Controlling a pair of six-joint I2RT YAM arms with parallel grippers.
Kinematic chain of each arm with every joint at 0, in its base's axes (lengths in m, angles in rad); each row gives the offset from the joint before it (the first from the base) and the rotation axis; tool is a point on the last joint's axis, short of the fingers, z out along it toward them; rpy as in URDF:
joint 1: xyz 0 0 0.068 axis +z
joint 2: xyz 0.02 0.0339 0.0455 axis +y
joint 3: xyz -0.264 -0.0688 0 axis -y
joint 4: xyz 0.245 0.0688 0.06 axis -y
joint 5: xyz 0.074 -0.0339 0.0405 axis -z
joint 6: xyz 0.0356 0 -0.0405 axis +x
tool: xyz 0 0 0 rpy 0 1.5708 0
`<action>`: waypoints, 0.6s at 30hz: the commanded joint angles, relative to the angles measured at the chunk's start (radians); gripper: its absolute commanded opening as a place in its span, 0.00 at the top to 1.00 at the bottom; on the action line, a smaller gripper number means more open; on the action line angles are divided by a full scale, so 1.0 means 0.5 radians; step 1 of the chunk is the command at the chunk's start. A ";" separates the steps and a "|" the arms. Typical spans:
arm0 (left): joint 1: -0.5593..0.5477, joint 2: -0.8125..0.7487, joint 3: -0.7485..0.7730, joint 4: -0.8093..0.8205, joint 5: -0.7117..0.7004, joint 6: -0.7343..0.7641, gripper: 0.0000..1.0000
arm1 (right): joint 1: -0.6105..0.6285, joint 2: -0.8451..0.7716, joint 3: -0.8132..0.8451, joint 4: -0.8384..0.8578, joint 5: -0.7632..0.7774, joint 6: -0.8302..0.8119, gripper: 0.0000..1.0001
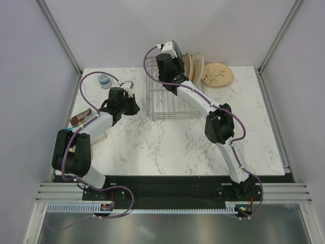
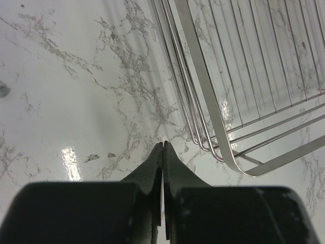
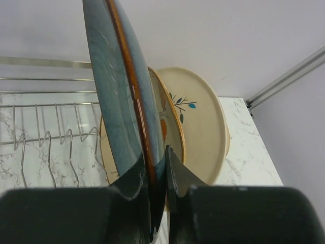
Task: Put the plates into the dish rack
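- Dark teal-grey plate [image 3: 114,91]: upright on its edge, over the far-right part of the dish rack [image 1: 167,104]. Cannot tell if it touches the wires.
- Its near rim sits betw. the fingers of the right gripper [image 3: 155,152]; fingers narrow, clamped on the plate.
- Just right of it, 2 more plates stand on edge at the rack's far-right end: nearer cream plate [image 3: 172,134] w/ orange marks, and farther cream plate [image 3: 205,127] w/ a blue leaf sprig.
- Flat cream plate [image 1: 218,75] w/ leaf sprigs lies on the marble table [image 1: 167,147], just right of the rack, near the far edge.
- Left gripper [image 2: 162,145]: fingers pressed together, nothing betw. them; low over the table, just beside a corner on the rack's left side.
- Far left of the table: small round blue object [image 1: 105,80] and a brown packet [image 1: 80,119].
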 commanded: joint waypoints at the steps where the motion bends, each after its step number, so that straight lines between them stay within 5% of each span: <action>1: 0.004 -0.002 -0.013 0.089 0.012 -0.004 0.98 | 0.029 -0.130 0.059 0.158 0.066 0.075 1.00; 18: 0.004 0.001 -0.010 0.065 0.018 -0.007 0.98 | -0.001 0.075 0.035 -0.045 0.053 0.219 1.00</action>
